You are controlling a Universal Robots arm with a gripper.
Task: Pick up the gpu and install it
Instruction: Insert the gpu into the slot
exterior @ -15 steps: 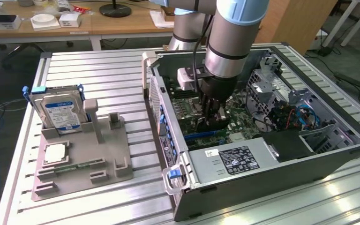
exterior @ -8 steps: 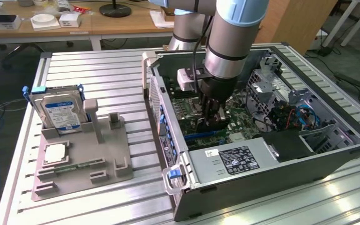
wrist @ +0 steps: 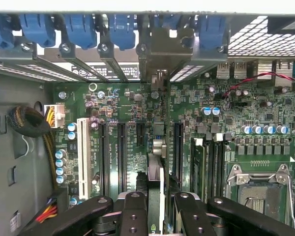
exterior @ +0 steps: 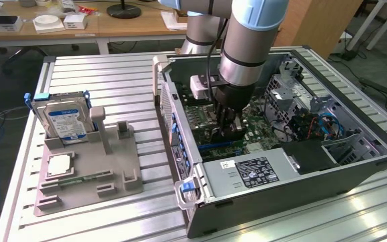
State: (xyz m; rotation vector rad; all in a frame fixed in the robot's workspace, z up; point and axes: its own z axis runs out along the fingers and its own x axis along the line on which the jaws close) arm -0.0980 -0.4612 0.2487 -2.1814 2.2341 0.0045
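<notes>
The gpu [wrist: 158,147] shows edge-on in the wrist view as a thin card standing upright over the green motherboard [wrist: 118,103], between two long black slots. Its silver-grey bracket [wrist: 162,46] meets the case's rear wall among the blue slot clips. My gripper [wrist: 155,199] is shut on the card's near end, one black finger [wrist: 134,209] on each side. In the exterior view the gripper [exterior: 226,127] reaches straight down into the open computer case [exterior: 355,164], holding the dark gpu [exterior: 233,135] just above the board. Whether the card sits in a slot I cannot tell.
A grey fixture [exterior: 89,174] to the exterior view's left holds a silver hard drive [exterior: 62,118] and a square chip [exterior: 59,165]. Inside the case are the power supply [exterior: 247,171], blue cables [exterior: 328,126], the empty CPU socket [wrist: 258,189] and a cable bundle [wrist: 29,123].
</notes>
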